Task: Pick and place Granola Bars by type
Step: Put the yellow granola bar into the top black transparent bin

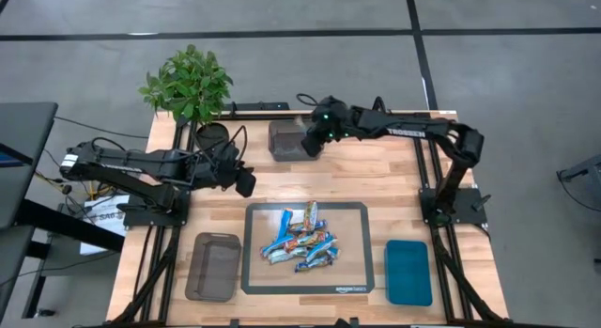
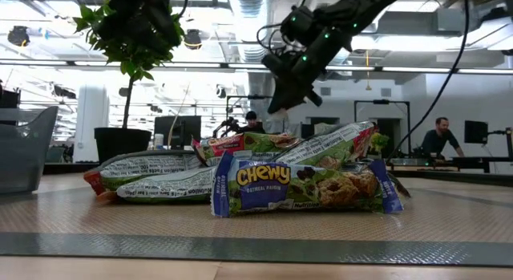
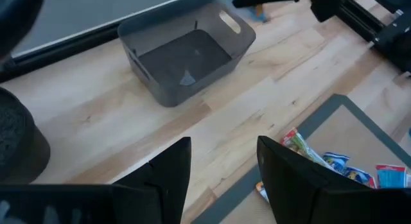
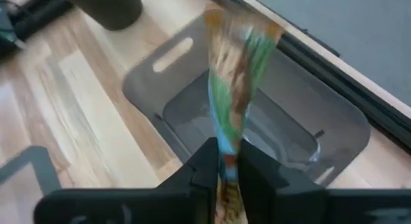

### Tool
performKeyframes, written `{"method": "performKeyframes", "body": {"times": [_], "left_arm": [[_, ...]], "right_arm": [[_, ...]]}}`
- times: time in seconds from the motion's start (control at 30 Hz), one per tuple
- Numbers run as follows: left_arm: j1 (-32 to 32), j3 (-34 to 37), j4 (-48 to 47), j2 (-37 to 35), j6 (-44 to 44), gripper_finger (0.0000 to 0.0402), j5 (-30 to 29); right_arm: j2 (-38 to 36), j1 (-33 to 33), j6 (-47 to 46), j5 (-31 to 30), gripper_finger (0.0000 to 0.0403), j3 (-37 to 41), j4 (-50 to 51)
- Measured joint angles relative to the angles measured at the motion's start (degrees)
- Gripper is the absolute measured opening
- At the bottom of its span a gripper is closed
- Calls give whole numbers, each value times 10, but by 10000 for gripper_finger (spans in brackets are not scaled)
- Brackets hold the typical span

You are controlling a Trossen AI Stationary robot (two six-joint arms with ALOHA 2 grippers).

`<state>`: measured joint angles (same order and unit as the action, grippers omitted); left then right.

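Over the far bin: right claw clamped on a green bar, seemingly ready to drop it.
Bin: looks empty.
Left claw: apart, waiting near the plant.
Mat: remaining bars piled, unsorted.

granola bars heaped, one held

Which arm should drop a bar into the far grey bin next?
Right. The right gripper is shut on a granola bar above the far grey bin; the left gripper is open, holding nothing.
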<state>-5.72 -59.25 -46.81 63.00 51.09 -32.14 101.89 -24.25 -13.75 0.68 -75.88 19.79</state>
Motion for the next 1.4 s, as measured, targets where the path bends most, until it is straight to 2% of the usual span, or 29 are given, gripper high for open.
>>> {"method": "performKeyframes", "body": {"times": [0.1, 0.3, 0.47, 0.57, 0.77, 0.87, 1.13, 1.27, 1.4], "left_arm": [[4, 0, 0, 0, -3, 171, 1], [7, 0, 0, 0, -26, 171, 8], [7, 0, 25, 0, -101, 171, 67], [7, 0, 55, 0, -150, 171, 121], [7, 0, 81, 0, -223, 171, 270], [7, 0, 79, 0, -236, 171, 315], [4, 0, 76, 17, -202, 171, 317], [-17, 0, 80, 77, -171, 171, 316], [-26, 0, 86, 154, -105, 171, 308]], "right_arm": [[7, -10, 21, 25, 68, 0, -6], [1, -25, 20, 37, 141, 0, -36], [-32, -34, 49, 179, 189, -14, -21], [-62, -12, 78, 202, 203, -23, 30], [-110, 62, 133, 191, 207, -44, 164], [-123, 99, 133, 177, 202, -45, 200], [-154, 146, 118, 168, 184, -45, 288], [-193, 175, 137, 163, 175, -35, 313], [-263, 204, 94, 144, 166, 22, 296]]}}
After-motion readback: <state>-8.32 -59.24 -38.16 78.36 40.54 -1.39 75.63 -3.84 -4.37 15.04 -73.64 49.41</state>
